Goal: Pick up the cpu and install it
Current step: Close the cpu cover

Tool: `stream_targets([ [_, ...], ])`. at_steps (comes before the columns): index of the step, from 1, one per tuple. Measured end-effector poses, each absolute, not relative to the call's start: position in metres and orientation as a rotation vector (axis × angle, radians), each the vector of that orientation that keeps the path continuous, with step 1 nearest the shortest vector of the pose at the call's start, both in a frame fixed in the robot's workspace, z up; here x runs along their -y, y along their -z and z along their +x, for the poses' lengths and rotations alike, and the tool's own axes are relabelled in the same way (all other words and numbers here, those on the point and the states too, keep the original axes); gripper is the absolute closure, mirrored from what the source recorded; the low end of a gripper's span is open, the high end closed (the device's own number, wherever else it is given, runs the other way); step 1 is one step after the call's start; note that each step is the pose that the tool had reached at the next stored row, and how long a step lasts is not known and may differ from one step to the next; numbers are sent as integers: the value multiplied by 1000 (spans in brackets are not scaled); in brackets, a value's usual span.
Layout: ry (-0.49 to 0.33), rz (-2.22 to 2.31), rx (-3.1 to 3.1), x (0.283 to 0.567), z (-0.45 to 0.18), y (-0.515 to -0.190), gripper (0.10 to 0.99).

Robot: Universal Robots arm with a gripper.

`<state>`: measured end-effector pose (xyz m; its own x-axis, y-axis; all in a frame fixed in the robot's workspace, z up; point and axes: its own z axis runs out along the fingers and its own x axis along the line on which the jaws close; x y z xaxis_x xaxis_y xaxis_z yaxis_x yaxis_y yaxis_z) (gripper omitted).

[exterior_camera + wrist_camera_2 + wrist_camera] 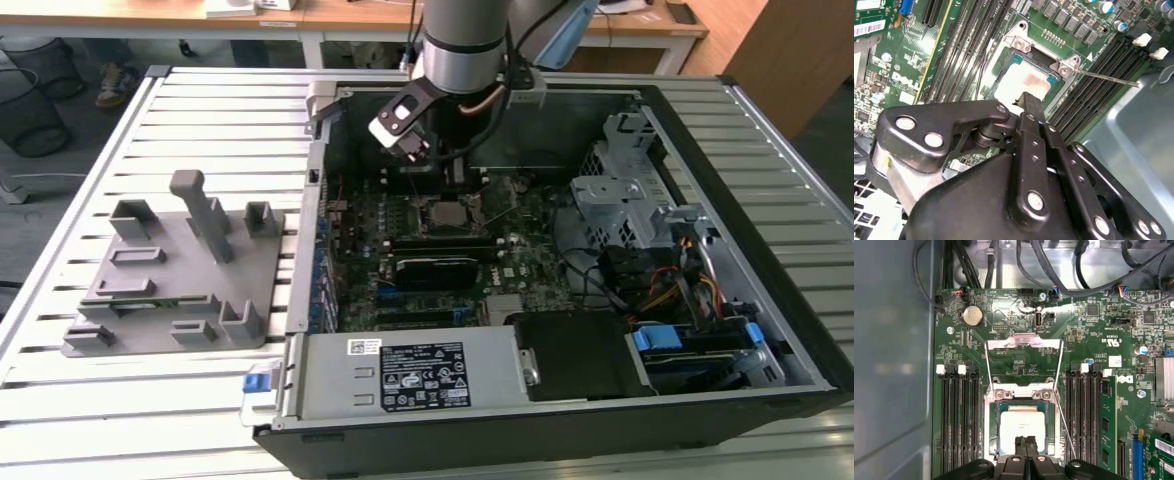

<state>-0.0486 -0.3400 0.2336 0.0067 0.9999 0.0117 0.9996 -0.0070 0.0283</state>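
The cpu is a flat square chip with a silver-white top. It lies in the motherboard socket, whose metal load plate is swung open beside it. My gripper is right over the chip with its two black fingers pressed together, and their tips are at the chip's near edge. In the second wrist view the cpu sits just beyond the gripper. In the exterior view the gripper reaches down into the open computer case above the socket.
A grey plastic fixture with upright blocks stands on the slatted table at the exterior view's left. In the case are a power supply, a drive cage and cables. A thin socket lever and a memory stick flank the socket.
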Motion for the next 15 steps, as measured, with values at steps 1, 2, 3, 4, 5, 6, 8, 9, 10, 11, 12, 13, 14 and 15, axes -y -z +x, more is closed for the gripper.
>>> stream_targets([
  [1,-44,2220,-2205,340,-49,-235,980],
  [2,-44,2221,-2205,340,-49,-236,980],
  [3,-44,2220,-2205,340,-49,-238,980],
  [4,-44,2221,-2205,340,-49,-239,980],
  [5,-44,2221,-2205,340,-49,-241,980],
  [6,-44,2221,-2205,340,-49,-242,980],
  [8,-44,2221,-2205,340,-49,-245,980],
  [9,-44,2221,-2206,340,-49,-247,980],
  [10,-44,2221,-2206,340,-49,-248,980],
  [11,-43,2221,-2206,340,-49,-250,980],
  [12,-43,2221,-2206,340,-49,-252,980],
  [13,-43,2221,-2206,340,-49,-255,980],
  [14,-43,2221,-2206,340,-49,-257,980],
  [15,-43,2221,-2206,340,-49,-259,980],
])
